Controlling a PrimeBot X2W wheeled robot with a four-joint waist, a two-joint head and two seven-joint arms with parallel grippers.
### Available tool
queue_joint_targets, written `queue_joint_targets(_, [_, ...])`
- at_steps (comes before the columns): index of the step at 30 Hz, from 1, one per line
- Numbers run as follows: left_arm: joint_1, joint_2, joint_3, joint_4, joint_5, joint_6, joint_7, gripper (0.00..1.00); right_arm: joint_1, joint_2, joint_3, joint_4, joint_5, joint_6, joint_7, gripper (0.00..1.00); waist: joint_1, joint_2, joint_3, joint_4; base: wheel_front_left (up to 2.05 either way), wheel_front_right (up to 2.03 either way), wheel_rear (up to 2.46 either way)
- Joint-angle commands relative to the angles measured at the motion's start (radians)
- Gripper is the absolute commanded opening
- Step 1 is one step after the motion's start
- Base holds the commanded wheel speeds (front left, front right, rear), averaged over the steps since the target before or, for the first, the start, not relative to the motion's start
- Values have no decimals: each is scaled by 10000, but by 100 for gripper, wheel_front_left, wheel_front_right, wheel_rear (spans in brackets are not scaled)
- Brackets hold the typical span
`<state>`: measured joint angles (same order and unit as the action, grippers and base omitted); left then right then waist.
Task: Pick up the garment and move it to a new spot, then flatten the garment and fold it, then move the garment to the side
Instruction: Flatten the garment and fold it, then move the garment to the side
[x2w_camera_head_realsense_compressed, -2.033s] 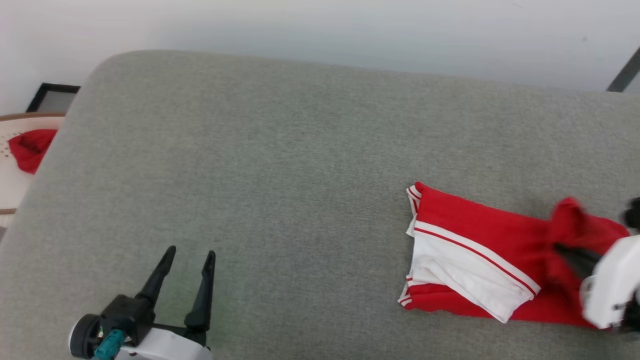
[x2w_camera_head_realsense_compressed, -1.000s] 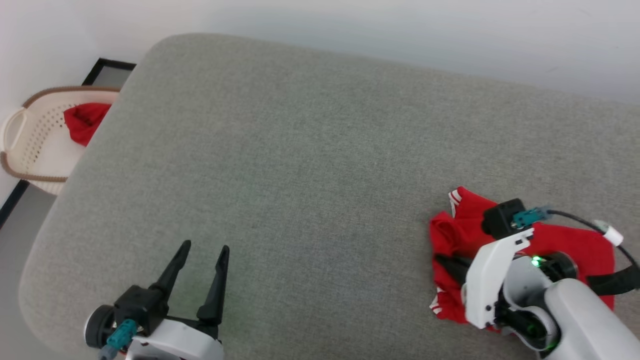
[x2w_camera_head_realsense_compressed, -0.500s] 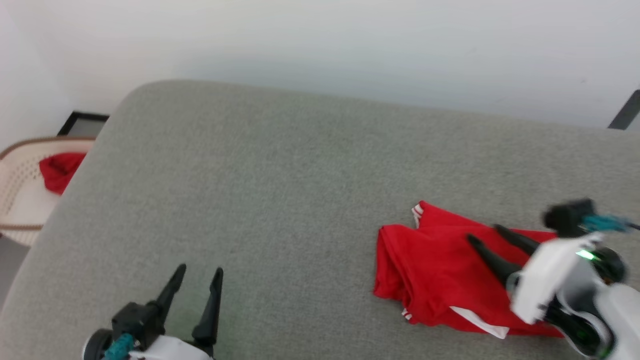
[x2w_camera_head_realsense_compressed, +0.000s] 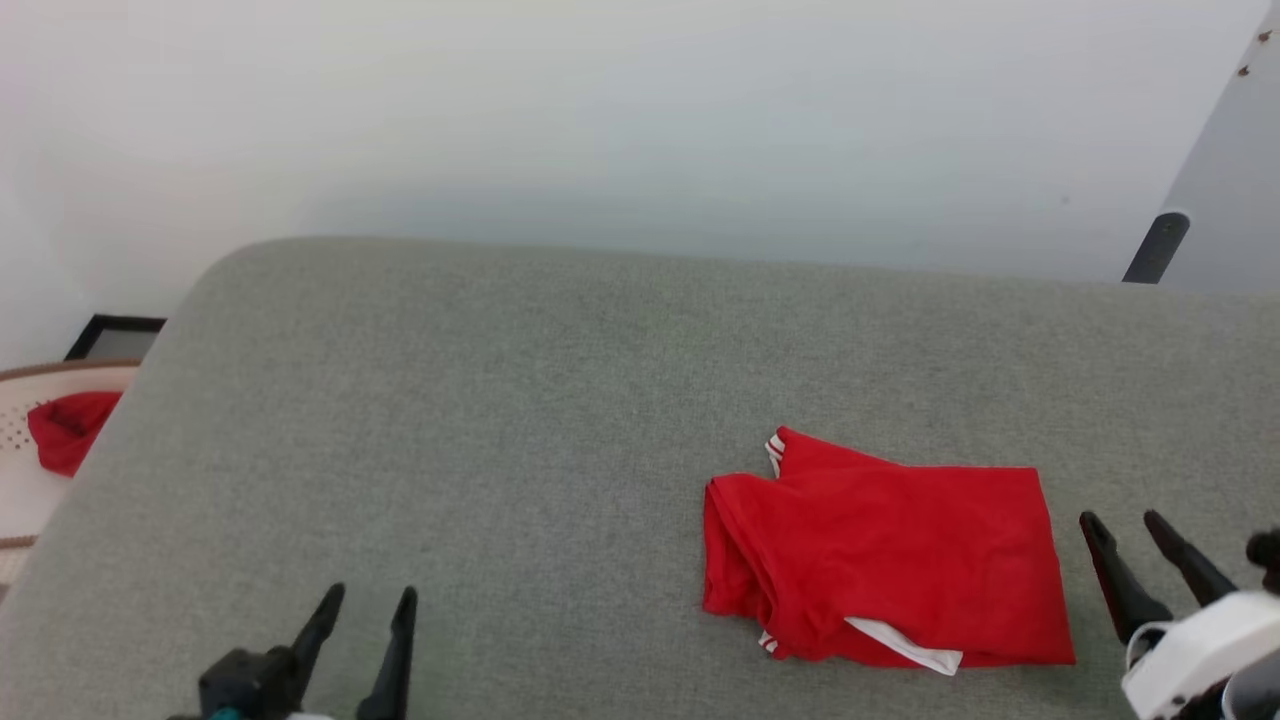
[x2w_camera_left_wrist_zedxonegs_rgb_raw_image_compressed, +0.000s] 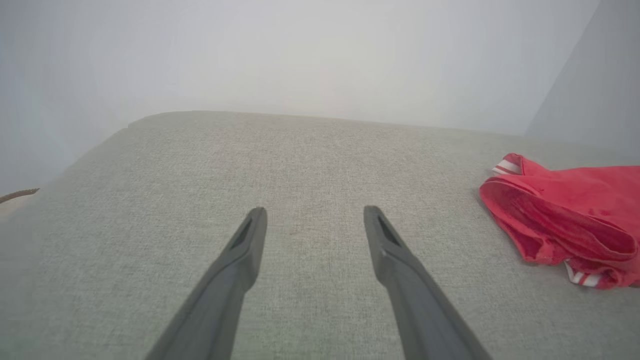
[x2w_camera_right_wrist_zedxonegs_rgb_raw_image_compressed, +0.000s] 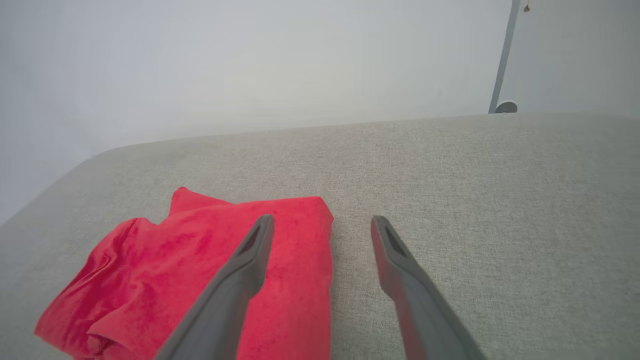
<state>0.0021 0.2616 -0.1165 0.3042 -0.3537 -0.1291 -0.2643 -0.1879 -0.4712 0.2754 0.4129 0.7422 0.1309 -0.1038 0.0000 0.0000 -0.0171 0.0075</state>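
The garment (x2w_camera_head_realsense_compressed: 890, 555) lies folded into a red rectangle on the grey cushion (x2w_camera_head_realsense_compressed: 500, 420), right of centre, with striped trim at its far left corner and a white sleeve edge peeking out at the front. Its lettering is hidden. It also appears at the right of the left wrist view as the garment (x2w_camera_left_wrist_zedxonegs_rgb_raw_image_compressed: 575, 215) and under the right wrist view's left finger as the garment (x2w_camera_right_wrist_zedxonegs_rgb_raw_image_compressed: 200, 270). My right gripper (x2w_camera_head_realsense_compressed: 1120, 520) stands open just right of the garment, apart from it. My left gripper (x2w_camera_head_realsense_compressed: 368, 598) is open at the lower left, far from it.
A cream perforated basket (x2w_camera_head_realsense_compressed: 20, 480) holding another red cloth (x2w_camera_head_realsense_compressed: 70, 428) sits beyond the cushion's left edge. A pale wall runs behind the cushion, with a dark post (x2w_camera_head_realsense_compressed: 1152, 245) at the upper right. Bare grey cushion stretches between my left gripper and the garment.
My right gripper, which lay over the garment, has let it go and drawn back to the right. The garment now lies as a flatter folded rectangle. The head camera has shifted.
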Motion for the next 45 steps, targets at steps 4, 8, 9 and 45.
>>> queue_joint_targets(4, [506, 56, 231, -344, 204, -19, 8, 100, 695, 445, -638, -154, -725, -4, -913, 100, 0, 0, -303, 34, 0, 0, 0])
queue_joint_targets(8, [769, 32, 408, -708, 354, -19, 8, 100, 1063, 755, -1298, -480, -1189, -4, -1243, 100, 0, 0, -422, 132, 0, 0, 0])
queue_joint_targets(9, [850, 22, 436, -823, 412, -19, 8, 100, 1196, 857, -1548, -619, -1354, -4, -1319, 100, 0, 0, -446, 181, 0, 0, 0])
queue_joint_targets(45, [2369, 6, 560, -2609, 396, -19, 8, 100, 4777, 3036, -4791, -5105, -3301, -6, 38, 100, 0, 0, -697, 636, 0, 0, 0])
